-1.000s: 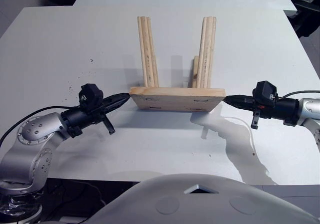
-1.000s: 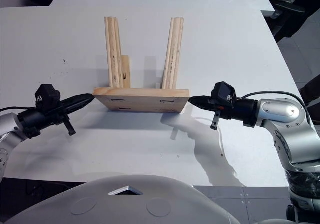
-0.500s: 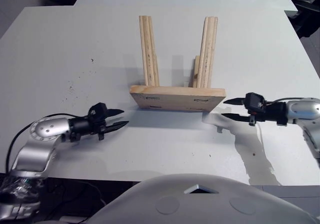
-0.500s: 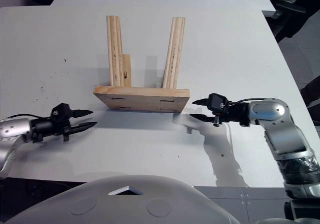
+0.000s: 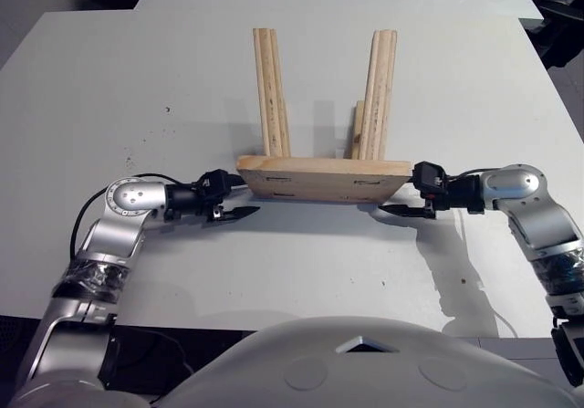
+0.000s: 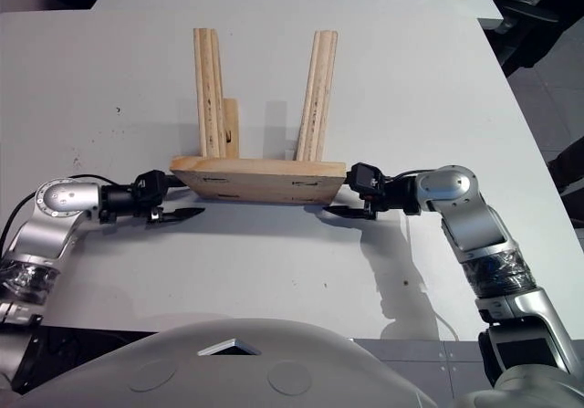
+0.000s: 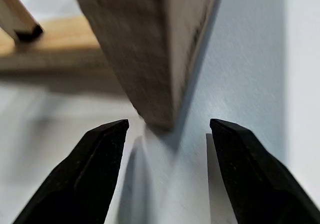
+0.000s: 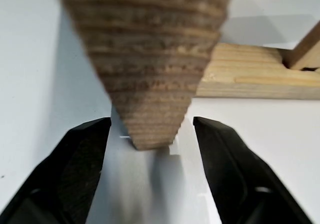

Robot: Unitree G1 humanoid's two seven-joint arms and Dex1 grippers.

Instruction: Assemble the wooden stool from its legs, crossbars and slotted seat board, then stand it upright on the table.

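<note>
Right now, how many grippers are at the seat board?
2. The left gripper is open at the seat board's left end; the right gripper is open at its right end. None hidden.

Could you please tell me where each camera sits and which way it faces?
Left eye view: head, facing forward and down at the table and the stool on its side; both arms show.
Right eye view: same head, same scene.
Left wrist view: left wrist, facing the seat board's end between the open left pincer.
Right wrist view: right wrist, facing the other end; right pincer open.
All four share the seat board.
</note>
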